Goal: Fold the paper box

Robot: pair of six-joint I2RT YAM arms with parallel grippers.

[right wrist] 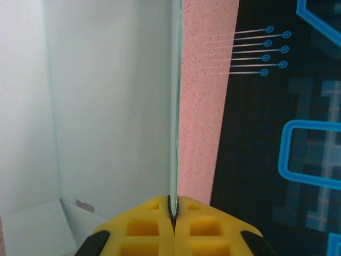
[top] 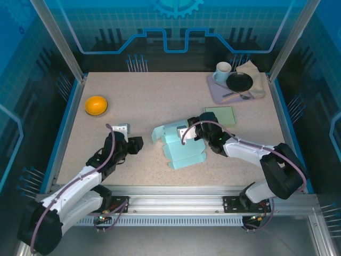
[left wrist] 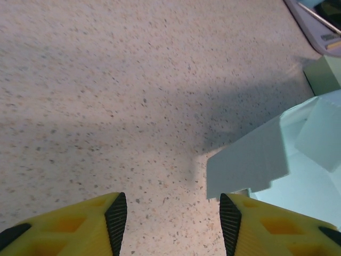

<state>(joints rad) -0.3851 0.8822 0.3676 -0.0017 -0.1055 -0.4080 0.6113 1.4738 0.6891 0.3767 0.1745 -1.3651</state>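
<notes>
Right gripper was pinched fully closed on a thin upright panel of the pale mint paper box, which sat half-folded around the middle of the table, slightly toward the front. Left gripper hung partly open just left of the box, gripping nothing, with bare tabletop between its yellow fingers. The table was a speckled beige slab. There was an orange bowl off on the left and a shallow green box just behind the box. In the far right corner sat a lilac tray with a mug, black dish and tan cloth. Blue circuit-pattern walls all round, aluminium posts at the corners.
</notes>
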